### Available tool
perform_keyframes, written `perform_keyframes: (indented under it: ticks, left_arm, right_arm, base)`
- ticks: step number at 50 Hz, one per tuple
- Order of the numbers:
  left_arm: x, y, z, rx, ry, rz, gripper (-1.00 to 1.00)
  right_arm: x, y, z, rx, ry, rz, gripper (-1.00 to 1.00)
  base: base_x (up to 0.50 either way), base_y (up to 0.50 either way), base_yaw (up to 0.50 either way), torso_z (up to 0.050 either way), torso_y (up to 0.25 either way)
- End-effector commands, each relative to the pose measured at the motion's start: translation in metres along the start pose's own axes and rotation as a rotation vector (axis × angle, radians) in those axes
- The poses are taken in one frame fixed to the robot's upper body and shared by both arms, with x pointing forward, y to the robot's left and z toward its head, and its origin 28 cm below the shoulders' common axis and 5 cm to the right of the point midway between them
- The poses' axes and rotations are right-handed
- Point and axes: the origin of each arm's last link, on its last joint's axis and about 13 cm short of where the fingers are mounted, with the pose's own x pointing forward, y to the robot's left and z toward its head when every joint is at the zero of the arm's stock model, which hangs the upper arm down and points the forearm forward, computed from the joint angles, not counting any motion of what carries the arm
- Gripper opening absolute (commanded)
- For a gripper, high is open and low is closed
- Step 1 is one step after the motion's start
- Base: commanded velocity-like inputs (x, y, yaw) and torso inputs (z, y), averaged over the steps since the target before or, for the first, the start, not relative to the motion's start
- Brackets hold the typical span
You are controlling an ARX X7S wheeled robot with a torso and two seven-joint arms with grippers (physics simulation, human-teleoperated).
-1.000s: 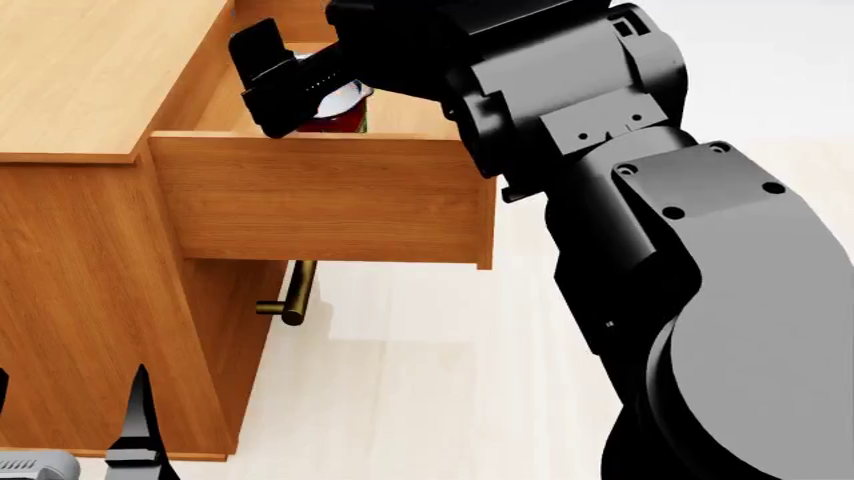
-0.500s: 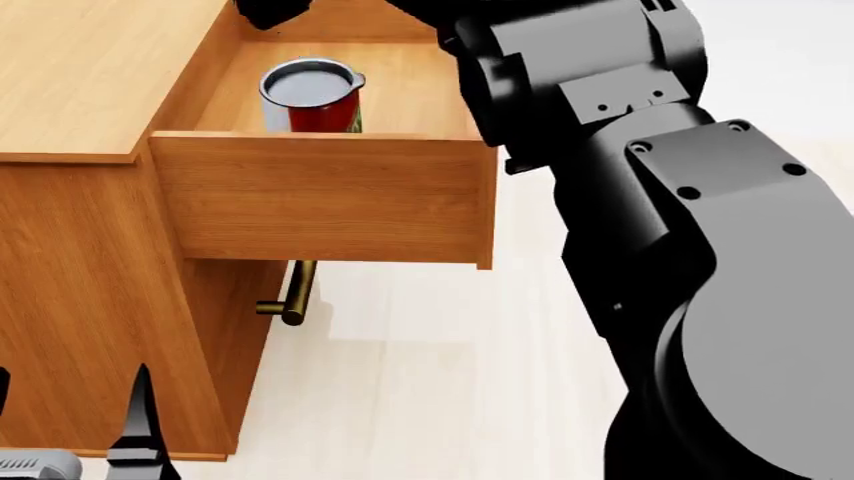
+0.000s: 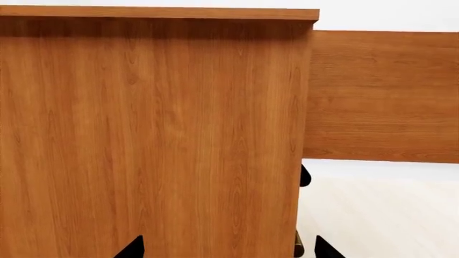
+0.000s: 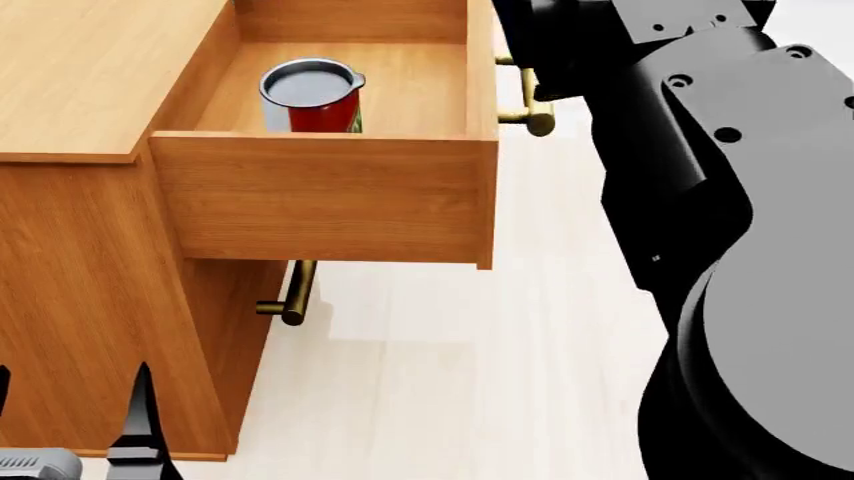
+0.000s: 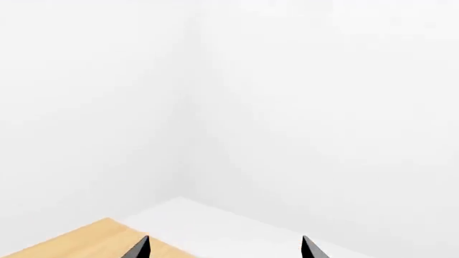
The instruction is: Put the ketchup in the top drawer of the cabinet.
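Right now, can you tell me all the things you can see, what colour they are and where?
Small red tin can of ketchup: one, silver top, standing upright inside the open top drawer.
Orange-brown wooden top drawer: one, pulled out, brass bar handle on its front.
Orange-brown wood-grain cabinet: one, left of the view.
Lower brass handle: one, under the open drawer.
Pale tabletop: beside the cabinet.
Left hand: black fingertips apart, facing the cabinet's side.
Right hand: black fingertips apart, empty, facing the white wall.

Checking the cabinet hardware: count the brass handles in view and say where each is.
2. One brass handle is on the front of the open top drawer, beside the right arm. The other handle sits below, on the lower drawer front. More may be hidden.
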Motion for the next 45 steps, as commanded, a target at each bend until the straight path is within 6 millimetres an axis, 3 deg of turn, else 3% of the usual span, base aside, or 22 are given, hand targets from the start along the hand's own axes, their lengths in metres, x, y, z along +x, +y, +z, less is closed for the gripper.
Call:
perform_keyframes:
  ticks: [1, 5, 11, 18, 30, 45]
  left_arm:
    - [0.0, 0.0, 0.003, 0.006, -0.005, 0.0, 1.0]
    - [-0.002, 0.0, 0.006, 0.01, -0.013, 0.0, 1.0]
    - [-0.003, 0.001, 0.008, 0.015, -0.02, 0.004, 1.0]
    - [-0.003, 0.001, 0.011, 0.021, -0.029, 0.006, 1.0]
    - [-0.002, 0.002, 0.025, 0.06, -0.076, 0.007, 1.0]
    - [-0.009, -0.001, 0.043, 0.068, -0.12, -0.012, 1.0]
  right_arm:
    - [-0.017, -0.026, 0.031, -0.017, -0.115, -0.126, 1.0]
    - [-0.046, -0.009, 0.034, 0.026, -0.164, -0.068, 1.0]
    - [-0.083, -0.008, 0.038, 0.031, -0.213, -0.097, 1.0]
    - [-0.122, -0.007, 0.027, 0.015, -0.255, -0.172, 1.0]
    - [-0.165, 0.003, 0.018, -0.002, -0.332, -0.22, 1.0]
    - [-0.19, 0.015, 0.001, 0.011, -0.352, -0.206, 1.0]
  base:
    - [0.0, 0.0, 0.0, 0.0, 0.0]
    - [0.0, 0.0, 0.0, 0.0, 0.0]
    - [0.0, 0.0, 0.0, 0.0, 0.0]
    - [0.0, 0.0, 0.0, 0.0, 0.0]
    - [0.0, 0.0, 0.0, 0.0, 0.0]
    - [0.0, 0.0, 0.0, 0.0, 0.0]
